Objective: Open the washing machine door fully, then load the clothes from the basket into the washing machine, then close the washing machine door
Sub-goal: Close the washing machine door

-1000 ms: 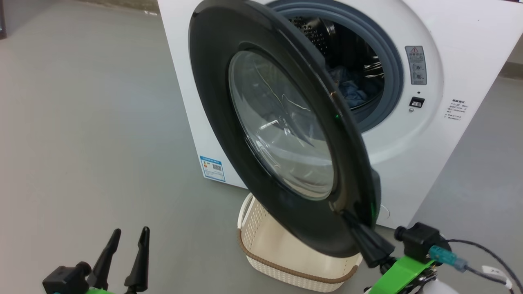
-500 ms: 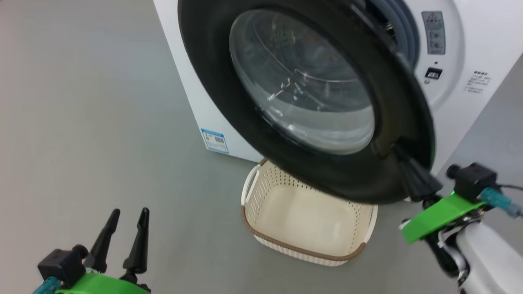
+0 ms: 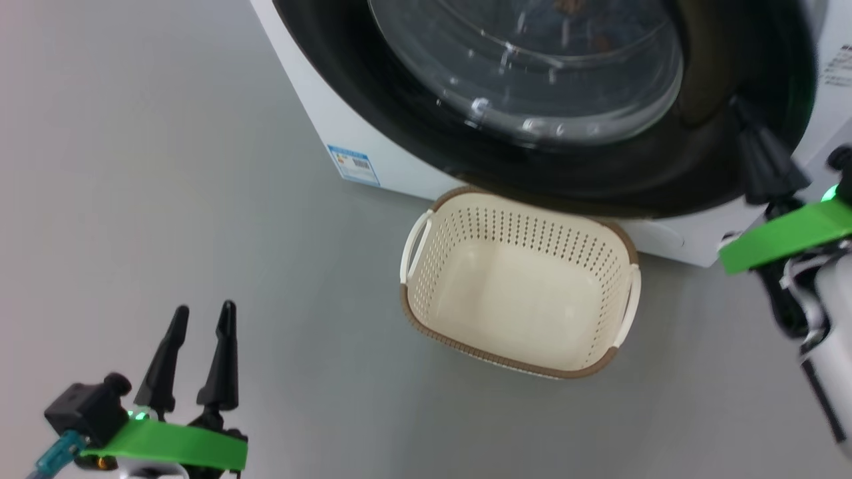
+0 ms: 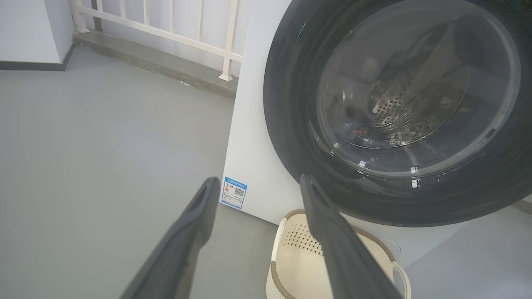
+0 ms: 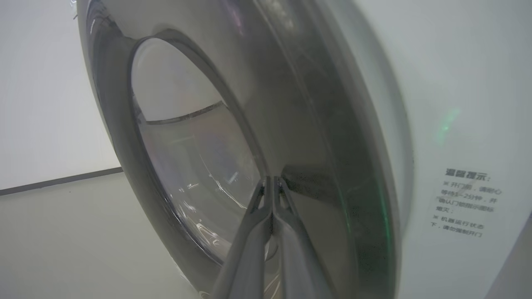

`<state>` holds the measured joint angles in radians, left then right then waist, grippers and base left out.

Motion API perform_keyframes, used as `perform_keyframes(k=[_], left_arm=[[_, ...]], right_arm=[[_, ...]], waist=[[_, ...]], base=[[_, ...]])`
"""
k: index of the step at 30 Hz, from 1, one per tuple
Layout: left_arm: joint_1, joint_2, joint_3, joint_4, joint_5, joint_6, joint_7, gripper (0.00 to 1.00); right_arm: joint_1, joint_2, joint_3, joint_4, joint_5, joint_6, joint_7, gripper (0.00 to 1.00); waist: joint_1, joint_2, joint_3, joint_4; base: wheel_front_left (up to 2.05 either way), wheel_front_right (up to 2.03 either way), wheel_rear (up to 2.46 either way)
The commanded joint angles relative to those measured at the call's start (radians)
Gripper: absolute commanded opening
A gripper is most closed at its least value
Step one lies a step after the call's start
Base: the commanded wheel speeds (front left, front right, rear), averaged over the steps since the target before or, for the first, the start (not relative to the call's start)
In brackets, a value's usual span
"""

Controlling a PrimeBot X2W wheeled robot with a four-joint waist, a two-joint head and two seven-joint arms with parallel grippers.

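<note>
The washing machine door lies almost flat against the front of the washing machine, its glossy black rim close to the white panel. Whether the latch has caught cannot be told. The right pincer is closed, its two dark fingers pressed together with nothing between them, and their tips rest on the rim at the door's free edge. This looks like the closing push, the last step of the task. What lies behind the bulging glass is too blurred to name. Just below the door's lower edge the basket sits on the grey floor, its cream bottom bare, near the blue label. The left pincer hangs well apart, low and to the side, jaws wide and holding nothing. The likeliest trouble is the fingertips skating off the slick curved rim, which would leave the door unlatched. A fold of fabric caught at the gasket would also stop it seating, and a harder shove might only make the door spring back.
</note>
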<state>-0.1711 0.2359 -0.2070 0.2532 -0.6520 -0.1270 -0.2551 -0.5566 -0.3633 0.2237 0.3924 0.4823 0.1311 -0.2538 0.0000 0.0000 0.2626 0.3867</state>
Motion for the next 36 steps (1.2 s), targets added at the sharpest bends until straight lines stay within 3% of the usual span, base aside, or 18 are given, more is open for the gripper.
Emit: perform_keyframes(k=[1,13,30,31,32,33,36], left_arm=[[-0.047,0.017,0.043,-0.038,-0.016,-0.004,-0.007,1.0],[-0.085,-0.018,0.04,-0.062,-0.014,-0.004,-0.007,1.0],[-0.062,-0.001,0.012,-0.026,-0.006,-0.004,-0.007,1.0],[-0.06,0.001,0.01,-0.024,-0.006,-0.004,-0.007,1.0],[-0.058,0.003,0.007,-0.023,-0.006,-0.004,-0.007,1.0],[-0.055,0.006,0.003,-0.02,-0.006,-0.004,-0.007,1.0],[-0.046,0.014,-0.008,-0.014,-0.006,-0.004,-0.007,1.0]], right_arm=[[-0.048,-0.029,-0.001,-0.013,-0.007,0.0,-0.008,0.0],[-0.228,-0.1,-0.002,0.059,0.0,0.0,-0.008,0.0],[-0.108,-0.044,0.019,0.045,0.014,0.0,-0.008,0.0],[-0.093,-0.038,0.023,0.037,0.014,0.0,-0.008,0.2],[-0.077,-0.031,0.032,0.027,0.013,0.0,-0.008,0.54],[-0.058,-0.025,0.048,0.016,0.013,0.0,-0.008,1.0],[-0.005,-0.01,0.082,-0.02,0.011,0.0,-0.008,1.0]], waist=[[0.0,0.0,0.061,0.011],[0.0,0.0,0.118,0.028],[0.0,0.0,-0.001,-0.004],[0.0,0.0,-0.015,-0.008],[0.0,0.0,-0.03,-0.013],[0.0,0.0,-0.045,-0.019],[0.0,0.0,-0.095,-0.04]], base=[[0.0,0.0,0.0],[0.0,0.0,0.0],[0.0,0.0,0.0],[0.0,0.0,0.0],[0.0,0.0,0.0],[0.0,0.0,0.0],[0.0,0.0,0.0]])
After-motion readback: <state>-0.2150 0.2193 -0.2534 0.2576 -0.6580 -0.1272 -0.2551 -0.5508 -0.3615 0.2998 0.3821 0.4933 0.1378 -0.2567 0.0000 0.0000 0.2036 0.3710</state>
